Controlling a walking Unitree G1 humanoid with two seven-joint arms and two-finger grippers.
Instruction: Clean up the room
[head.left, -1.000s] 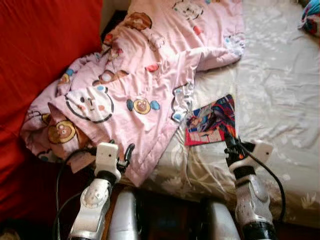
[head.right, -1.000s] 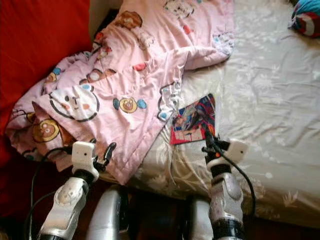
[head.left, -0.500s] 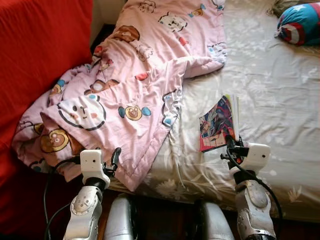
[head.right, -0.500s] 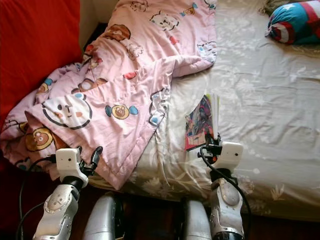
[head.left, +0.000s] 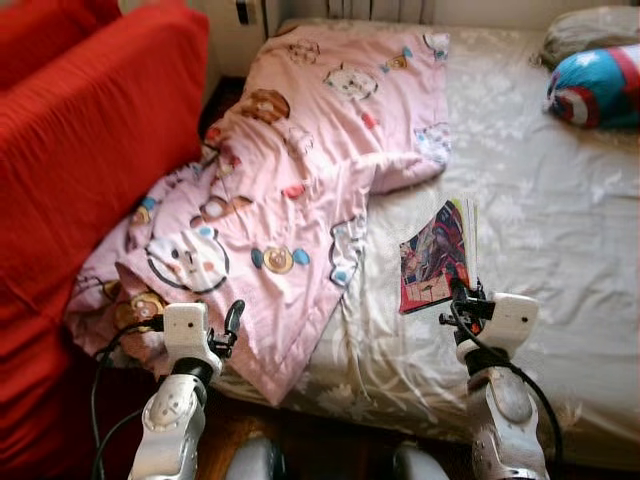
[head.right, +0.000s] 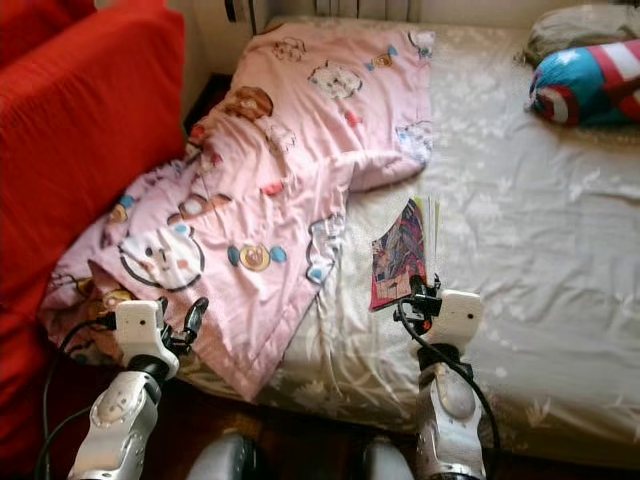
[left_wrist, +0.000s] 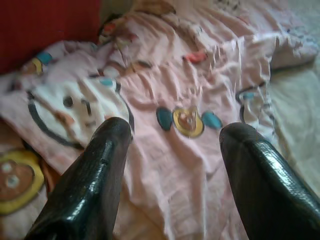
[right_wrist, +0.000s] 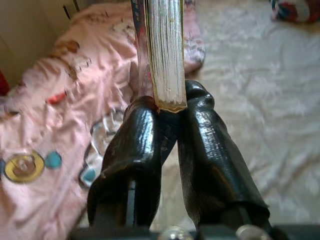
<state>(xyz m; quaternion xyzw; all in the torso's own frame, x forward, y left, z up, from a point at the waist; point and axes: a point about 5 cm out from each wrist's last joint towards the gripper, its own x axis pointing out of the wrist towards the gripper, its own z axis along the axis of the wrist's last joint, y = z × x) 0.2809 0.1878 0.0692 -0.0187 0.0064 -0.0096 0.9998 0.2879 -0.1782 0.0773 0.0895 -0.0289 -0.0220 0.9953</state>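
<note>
A colourful comic book (head.left: 436, 256) is held upright on its edge above the grey bedsheet (head.left: 560, 200), with my right gripper (head.left: 462, 296) shut on its lower corner. In the right wrist view the book's page edges (right_wrist: 166, 50) stand between the two black fingers (right_wrist: 131, 150). A crumpled pink cartoon-print blanket (head.left: 280, 190) covers the bed's left side and hangs over its edge. My left gripper (head.left: 232, 322) is open at the blanket's near edge, and its fingers (left_wrist: 95, 180) hover over the fabric (left_wrist: 185, 120) holding nothing.
A red sofa (head.left: 80, 170) stands close on the left of the bed. A blue, red and white round cushion (head.left: 600, 85) and a grey pillow (head.left: 590, 25) lie at the bed's far right. Dark wooden floor (head.left: 300, 440) shows by my legs.
The camera has tilted up, so more of the bed head shows. The right gripper has lifted the comic book higher. The left gripper stays open.
</note>
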